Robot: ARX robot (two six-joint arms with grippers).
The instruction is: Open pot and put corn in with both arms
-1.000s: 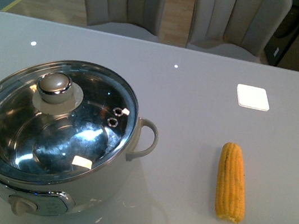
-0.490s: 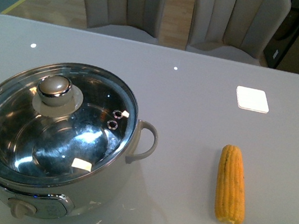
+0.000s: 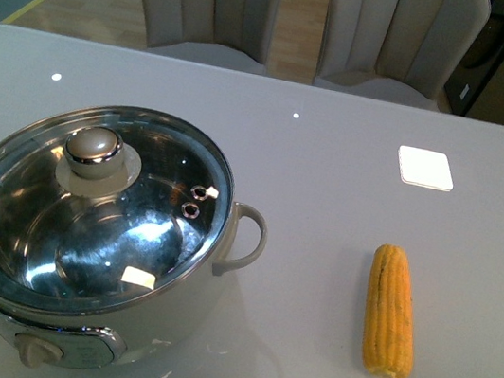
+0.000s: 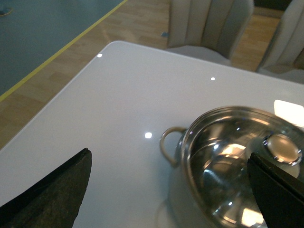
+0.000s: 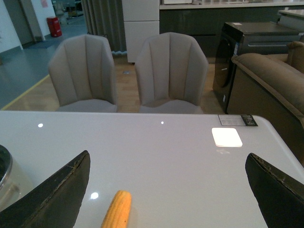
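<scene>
Pot [image 3: 97, 260], round, glass-lidded; ribbed corn [image 3: 391, 310]

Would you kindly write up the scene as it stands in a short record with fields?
pot: cream-white, lid on, at the robot's left of the table
lid: glass, closed, knob on top
corn: flat on the table, right of the pot, not touching it
left gripper: open, empty, facing the pot
right gripper: open, empty, facing the corn
task: nothing done yet
</scene>
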